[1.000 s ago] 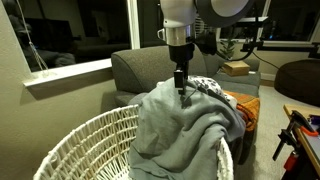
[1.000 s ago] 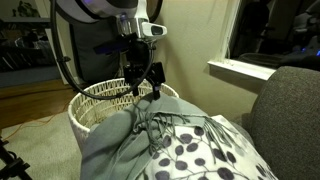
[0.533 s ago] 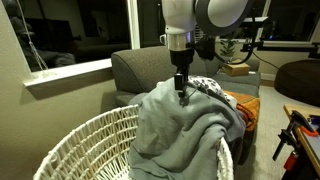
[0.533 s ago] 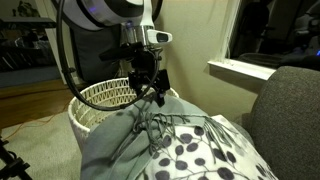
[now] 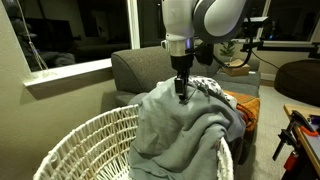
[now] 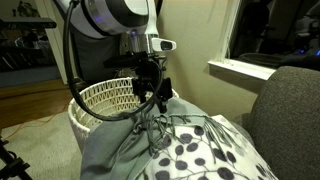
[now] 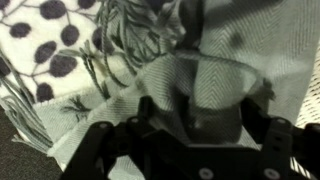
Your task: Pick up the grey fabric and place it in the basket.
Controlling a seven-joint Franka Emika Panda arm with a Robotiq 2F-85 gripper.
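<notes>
A soft, plain blue-grey fabric (image 5: pixel 185 125) lies in folds, draped over the braided rim of a round white woven basket (image 5: pixel 85 145). The black gripper (image 5: pixel 181 95) is open around its top fold.

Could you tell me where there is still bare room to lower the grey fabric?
Free: inside the basket, its near side. Crowded: its far rim, where the grey fabric drapes over, and the couch pile with the spotted cloth beneath the claw.
</notes>
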